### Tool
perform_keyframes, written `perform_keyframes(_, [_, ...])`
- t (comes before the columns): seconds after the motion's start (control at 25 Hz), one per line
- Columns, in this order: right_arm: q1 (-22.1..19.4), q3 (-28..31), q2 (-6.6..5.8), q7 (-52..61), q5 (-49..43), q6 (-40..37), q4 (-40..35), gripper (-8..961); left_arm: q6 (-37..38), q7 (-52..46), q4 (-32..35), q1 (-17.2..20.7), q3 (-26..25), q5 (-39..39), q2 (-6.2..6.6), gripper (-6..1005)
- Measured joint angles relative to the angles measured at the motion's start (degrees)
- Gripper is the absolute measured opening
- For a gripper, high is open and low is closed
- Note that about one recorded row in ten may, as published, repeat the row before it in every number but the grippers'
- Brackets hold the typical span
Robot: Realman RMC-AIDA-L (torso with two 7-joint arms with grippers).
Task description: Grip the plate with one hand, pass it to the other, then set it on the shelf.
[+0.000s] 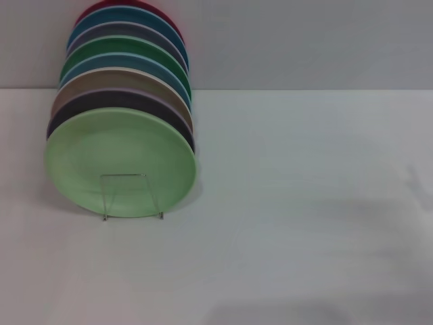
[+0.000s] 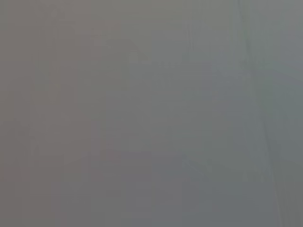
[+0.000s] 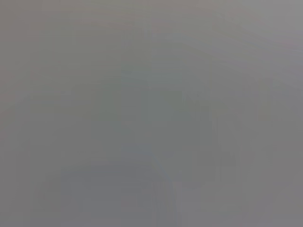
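Neither gripper appears in the head view, and both wrist views give only a flat grey field with nothing to pick out. No jaws are visible anywhere, so whether they are open or closed cannot be told, and nothing here can be placed against them; places below are given by the head view instead.

Nearest ground: bare white table [image 1: 304,257], with soft shadows at its near edge and toward the right side.

Next back, on the left half: the shelf [image 1: 132,196], a small clear rack with a thin upright loop showing at the front and its feet on the table.

Standing in it: the plate [image 1: 118,159], pale mint green, upright and tipped slightly back, face toward the camera. It is frontmost in the row. The front loop of the shelf crosses its lower part. Nothing is holding it.

Behind it: a row of other plates [image 1: 125,74], each standing on edge and overlapping the one ahead. Rims run dark purple-grey, tan, blue, darker green, lilac-grey, blue, then red at the far end.

Farthest: a plain grey wall [image 1: 304,40] meeting the back edge of the table.
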Motion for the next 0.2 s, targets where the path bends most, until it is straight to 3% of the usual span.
perform_keyframes(0.2, [0.09, -0.24, 0.0, -0.02, 0.62, 0.27, -0.06, 823, -1.61, -0.2, 0.42, 0.02, 0.44, 0.04, 0.04, 810])
